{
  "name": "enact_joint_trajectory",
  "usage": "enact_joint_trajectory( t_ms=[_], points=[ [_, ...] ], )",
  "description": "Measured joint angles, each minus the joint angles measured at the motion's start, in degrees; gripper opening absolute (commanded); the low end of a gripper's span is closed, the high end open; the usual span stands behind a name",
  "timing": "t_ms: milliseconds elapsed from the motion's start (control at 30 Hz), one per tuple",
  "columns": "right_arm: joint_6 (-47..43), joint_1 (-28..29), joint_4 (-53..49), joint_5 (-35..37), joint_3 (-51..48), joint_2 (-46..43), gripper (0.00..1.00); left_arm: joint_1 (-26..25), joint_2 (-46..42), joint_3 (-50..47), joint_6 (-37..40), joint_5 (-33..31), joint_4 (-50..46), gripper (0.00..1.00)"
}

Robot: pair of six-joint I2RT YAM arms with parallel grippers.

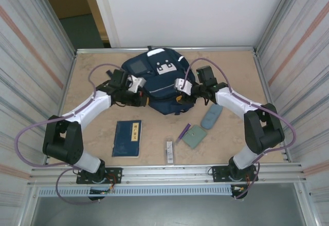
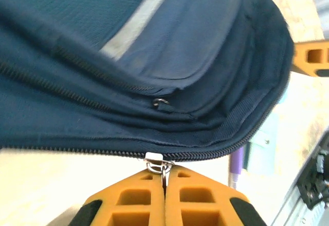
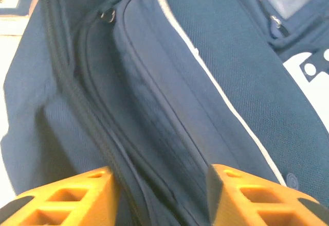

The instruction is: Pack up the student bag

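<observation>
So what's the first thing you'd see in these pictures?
The big navy student bag sits at the far middle of the table. Up close, the left gripper is pinched shut on the zipper pull, while the right gripper stands open against the bag's side. On the near side of the table lie a dark-blue book and a teal pouch.
</observation>
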Motion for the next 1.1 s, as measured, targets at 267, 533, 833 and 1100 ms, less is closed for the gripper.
enact_joint_trajectory(
  t_ms=[267,533,833,1100],
  points=[
    [6.3,1.3,0.7,0.3,-6.1,-12.3,0.63,-7.1,6.0,11.0,-1.7,-0.3,0.0,0.00],
    [7.8,4.5,-1.9,-2.1,-4.6,-11.1,0.65,-9.6,8.8,13.3,-1.8,-0.1,1.1,0.00],
    [7.8,6.8,2.3,4.9,-4.2,-7.4,0.59,-9.7,8.0,11.3,-3.2,1.1,4.4,0.00],
    [4.6,9.4,3.4,9.2,-3.1,-3.9,0.06,-7.4,6.3,8.5,-2.6,1.1,4.0,0.00]
  ],
)
